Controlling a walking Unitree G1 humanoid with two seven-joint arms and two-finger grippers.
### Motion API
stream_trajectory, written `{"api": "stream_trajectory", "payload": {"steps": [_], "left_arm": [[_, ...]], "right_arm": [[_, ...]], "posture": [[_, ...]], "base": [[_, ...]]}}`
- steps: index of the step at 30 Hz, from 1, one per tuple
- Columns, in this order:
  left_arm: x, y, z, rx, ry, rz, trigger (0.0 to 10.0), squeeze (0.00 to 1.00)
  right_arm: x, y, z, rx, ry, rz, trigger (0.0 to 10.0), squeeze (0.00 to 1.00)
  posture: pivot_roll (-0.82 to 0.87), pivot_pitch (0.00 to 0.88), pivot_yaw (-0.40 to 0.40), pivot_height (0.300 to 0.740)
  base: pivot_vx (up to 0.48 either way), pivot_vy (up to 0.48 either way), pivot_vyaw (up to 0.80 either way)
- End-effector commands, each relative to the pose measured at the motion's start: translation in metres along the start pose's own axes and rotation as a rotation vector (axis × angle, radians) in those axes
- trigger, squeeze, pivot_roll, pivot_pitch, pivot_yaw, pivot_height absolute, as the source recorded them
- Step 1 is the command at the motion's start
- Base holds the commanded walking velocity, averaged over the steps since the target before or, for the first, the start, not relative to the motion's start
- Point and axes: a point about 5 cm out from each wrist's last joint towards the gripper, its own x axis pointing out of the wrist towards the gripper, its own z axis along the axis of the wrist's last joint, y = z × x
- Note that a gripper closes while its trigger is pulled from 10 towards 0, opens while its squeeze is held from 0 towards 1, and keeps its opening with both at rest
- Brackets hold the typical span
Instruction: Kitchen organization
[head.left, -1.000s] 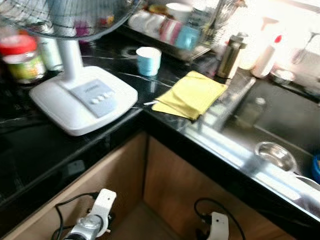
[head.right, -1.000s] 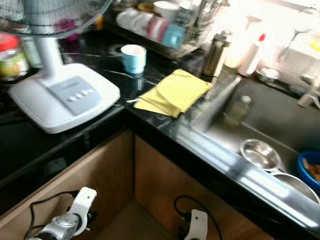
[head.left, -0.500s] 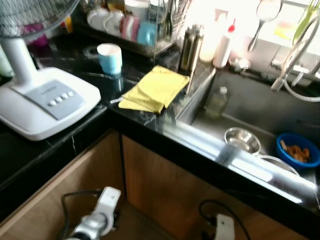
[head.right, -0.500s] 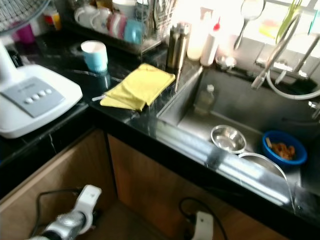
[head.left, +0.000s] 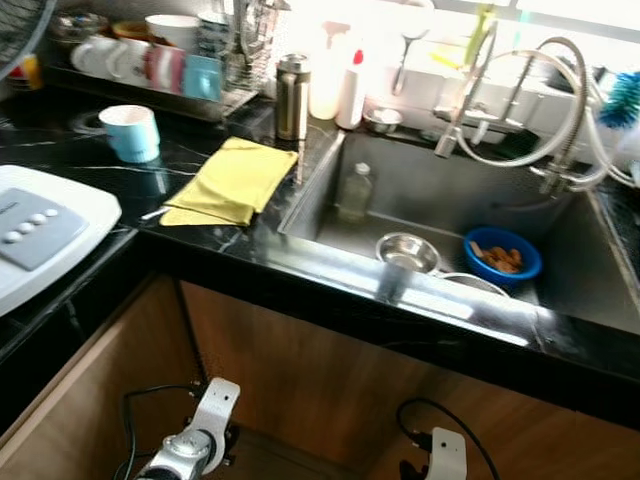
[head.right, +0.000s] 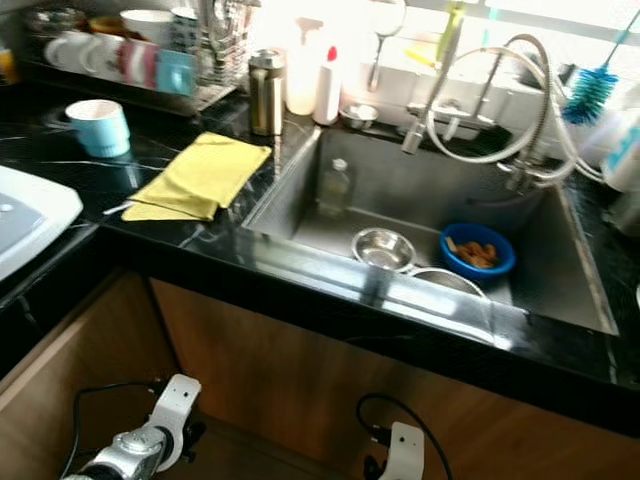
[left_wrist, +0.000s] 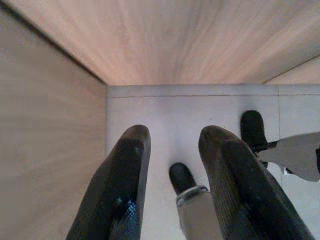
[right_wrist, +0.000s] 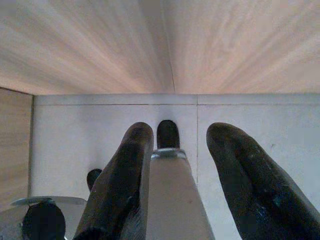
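Both grippers, left (left_wrist: 170, 165) and right (right_wrist: 175, 165), hang parted and empty below the black marble counter (head.left: 230, 235); folded yellow cloth (head.left: 232, 180) lies at 12 o'clock, well apart.

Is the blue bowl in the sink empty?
No, the blue bowl sits in the sink with orange-brown food pieces inside it, beside the steel bowls.

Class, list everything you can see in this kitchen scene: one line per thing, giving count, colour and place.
cloth: one, yellow, on counter left of sink
cup: one, light blue, counter behind cloth
flask: one, steel, counter at sink's back corner
steel bowls: two, silver, in sink
blue bowl: one, blue, in sink, holding food
fan base: one, white, counter far left
left gripper: black fingers, open, hanging low
right gripper: black fingers, open, hanging low
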Motion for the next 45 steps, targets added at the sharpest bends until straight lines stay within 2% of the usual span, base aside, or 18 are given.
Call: {"api": "stream_trajectory", "payload": {"steps": [1, 22, 33, 41, 45], "left_arm": [[0.0005, -0.003, 0.0007, 0.009, 0.001, -0.011, 10.0, 0.0], [0.0006, -0.0038, 0.0001, 0.008, 0.002, -0.016, 10.0, 0.0], [0.0003, -0.0029, -0.0014, 0.031, 0.013, -0.015, 10.0, 0.0], [0.0002, -0.0026, -0.0018, 0.014, 0.013, -0.012, 10.0, 0.0], [0.0001, -0.0023, -0.0019, 0.0, 0.007, -0.011, 10.0, 0.0]], "right_arm": [[0.0003, -0.0024, 0.0039, -0.004, -0.008, -0.008, 10.0, 0.0], [0.0, -0.0029, 0.0023, -0.001, -0.004, -0.011, 10.0, 0.0], [0.0, -0.0028, 0.0037, 0.025, -0.024, -0.01, 10.0, 0.0], [0.0, -0.0023, 0.0058, -0.018, -0.038, -0.005, 10.0, 0.0], [-0.0001, -0.003, 0.0051, -0.019, -0.035, -0.014, 10.0, 0.0]], "posture": [[0.29, 0.038, -0.091, 0.732], [0.28, 0.043, -0.091, 0.732], [0.28, 0.051, -0.089, 0.732], [0.28, 0.05, -0.088, 0.732], [0.28, 0.05, -0.085, 0.732]], "base": [[0.0, 0.0, -0.57], [0.0, 0.0, -0.57], [0.0, 0.0, 0.0], [0.0, 0.0, 0.0], [0.0, 0.0, 0.8]]}}
